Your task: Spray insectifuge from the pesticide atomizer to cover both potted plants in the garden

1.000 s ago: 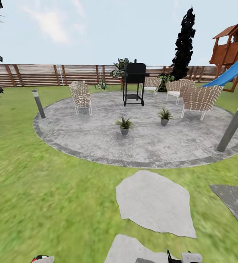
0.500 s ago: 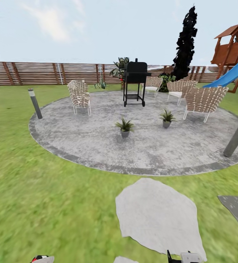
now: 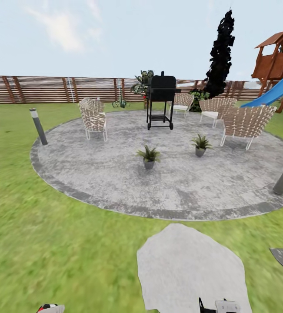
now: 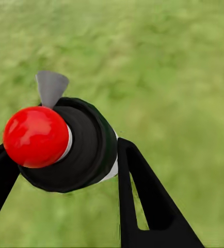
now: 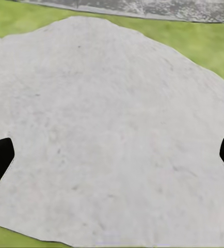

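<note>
Left end effector (image 4: 60, 170) grips pesticide atomizer (image 4: 60, 144).

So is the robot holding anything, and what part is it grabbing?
Yes. Its left tool holds the pesticide atomizer, squeezed around its dark round body just behind the red top. The right tool is open, with nothing between its fingers.

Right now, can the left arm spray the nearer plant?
Probably not yet. The left pincer grips the atomizer over grass, but the nearer plant stands well ahead on the paving, past a stepping stone. Nothing blocks the way; it is just far.
</note>
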